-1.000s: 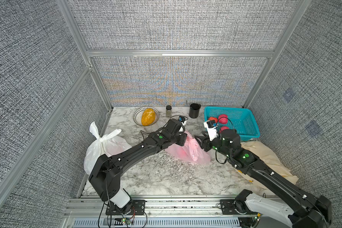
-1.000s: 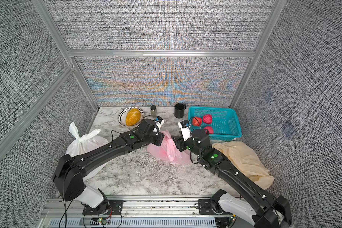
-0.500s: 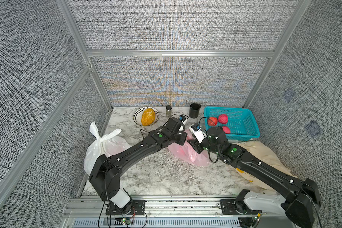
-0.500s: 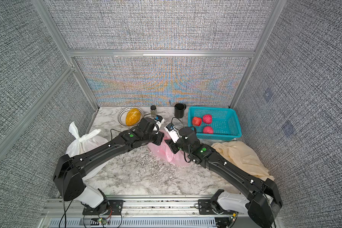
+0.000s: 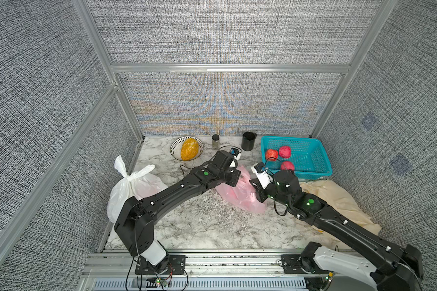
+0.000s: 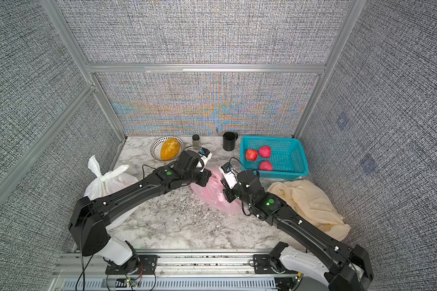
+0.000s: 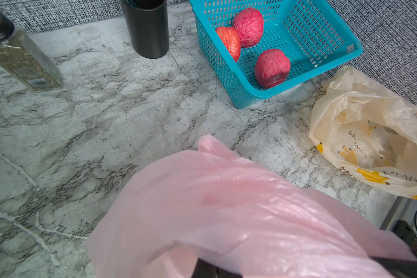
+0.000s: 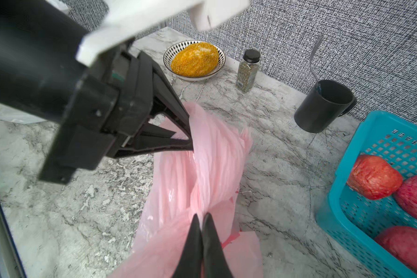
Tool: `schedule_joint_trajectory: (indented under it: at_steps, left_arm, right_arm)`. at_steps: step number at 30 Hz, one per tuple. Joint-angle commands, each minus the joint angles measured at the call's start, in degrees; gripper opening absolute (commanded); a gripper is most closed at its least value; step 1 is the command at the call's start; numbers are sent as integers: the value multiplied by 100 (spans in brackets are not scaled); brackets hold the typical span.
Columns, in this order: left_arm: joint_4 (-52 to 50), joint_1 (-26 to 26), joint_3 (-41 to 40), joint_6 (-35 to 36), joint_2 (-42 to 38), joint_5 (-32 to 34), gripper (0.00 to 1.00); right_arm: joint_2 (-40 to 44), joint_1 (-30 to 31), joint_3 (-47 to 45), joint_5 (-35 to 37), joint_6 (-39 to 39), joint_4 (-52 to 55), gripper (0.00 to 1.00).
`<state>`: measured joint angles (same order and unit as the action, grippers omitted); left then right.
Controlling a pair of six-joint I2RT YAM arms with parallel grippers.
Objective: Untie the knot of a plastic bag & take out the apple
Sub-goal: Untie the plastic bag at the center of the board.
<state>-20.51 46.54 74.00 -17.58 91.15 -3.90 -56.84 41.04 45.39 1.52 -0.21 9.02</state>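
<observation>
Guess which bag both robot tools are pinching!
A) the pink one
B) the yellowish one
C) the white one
A: the right wrist view shows the left tool and the right tool both shut on the pink bag. The white bag and the yellowish bag lie apart from both tools.

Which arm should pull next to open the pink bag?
Probably the right. The right gripper is shut on the twisted middle of the pink bag, so it can tug that part toward its own side. The left gripper is shut on an end flap, so it can anchor the bag.
</observation>
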Motion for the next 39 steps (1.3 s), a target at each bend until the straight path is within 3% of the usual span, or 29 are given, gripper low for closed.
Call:
schedule_joint_trajectory:
  at_steps: [1,10,18,19,22,26,31,35,39]
  left_arm:
    - [14,-112,-27,-109,79,528,0]
    - [389,-369,-193,-272,104,384,0]
    - [724,-521,-270,-316,70,288,0]
    - [782,-536,-287,-332,74,281,0]
    - [934,-576,-311,-367,93,197,0]
    - [1047,-585,-302,-377,119,135,0]
    - [1122,-586,-316,-351,123,77,0]
    - [1094,-585,-342,-312,75,36,0]
    - [1041,-585,-356,-259,43,12,0]
  right_arm:
    - [310,-29,-260,69,328,36,0]
    - [1328,-91,-1252,24,1018,-515,0]
    - [1610,-90,-1724,-37,1461,-590,0]
    - [1608,-94,-1809,-64,1515,-654,3]
    - [1614,-96,-2051,-235,1692,-772,24]
    - [1519,-88,-2157,-434,1863,-731,34]
    - [1467,-96,-2004,-447,1831,-590,35]
    - [1394,-94,-1280,-131,1449,-106,46]
    - [942,-95,-272,40,957,538,51]
